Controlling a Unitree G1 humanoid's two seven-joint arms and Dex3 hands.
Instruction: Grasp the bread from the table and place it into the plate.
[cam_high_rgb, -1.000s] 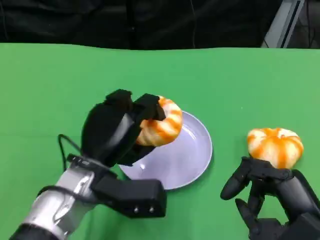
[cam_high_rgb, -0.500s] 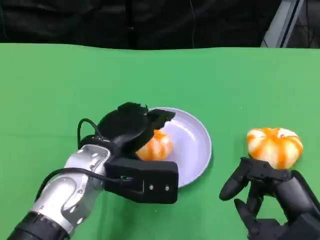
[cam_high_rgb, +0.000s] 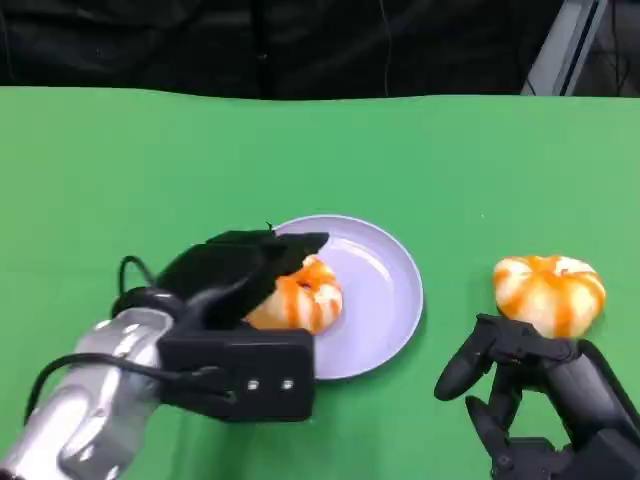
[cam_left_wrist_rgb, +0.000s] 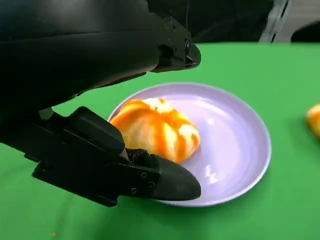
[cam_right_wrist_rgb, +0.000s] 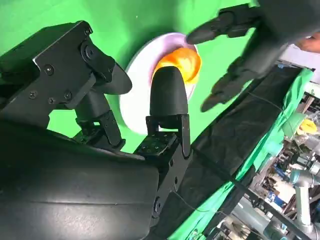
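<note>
Since a second ago the bread (cam_high_rgb: 296, 296) has come down from above the plate's rim onto the plate (cam_high_rgb: 385, 290), and the left hand (cam_high_rgb: 240, 270) has opened. In the head view the orange-and-cream striped bun now sits on the left part of the pale lilac plate, a little left of the frame's centre. The left wrist view shows the same bread (cam_left_wrist_rgb: 156, 129) resting on the plate's (cam_left_wrist_rgb: 240, 145) surface, with one black finger (cam_left_wrist_rgb: 175, 50) stretched above it and another (cam_left_wrist_rgb: 167, 181) lying low in front of it at the plate's near rim. Both stand off the bread with a gap on either side, so the hand is spread around the bun without gripping it.

The silver left forearm (cam_high_rgb: 85, 410) runs down to the lower left corner of the head view, a black box-shaped part (cam_high_rgb: 238, 375) on it lying just below the plate.

At the right of the head view a second striped bun (cam_high_rgb: 550, 290) sits on the green table (cam_high_rgb: 120, 170), well apart from the plate. Just below it, in the lower right corner, the right hand (cam_high_rgb: 530, 385) rests with its fingers apart and nothing in them; whether it touches the bun I cannot tell. In the right wrist view that hand's fingers (cam_right_wrist_rgb: 167, 95) also stand spread, with the plate (cam_right_wrist_rgb: 137, 90) and bread (cam_right_wrist_rgb: 185, 61) beyond them near the top centre.
</note>
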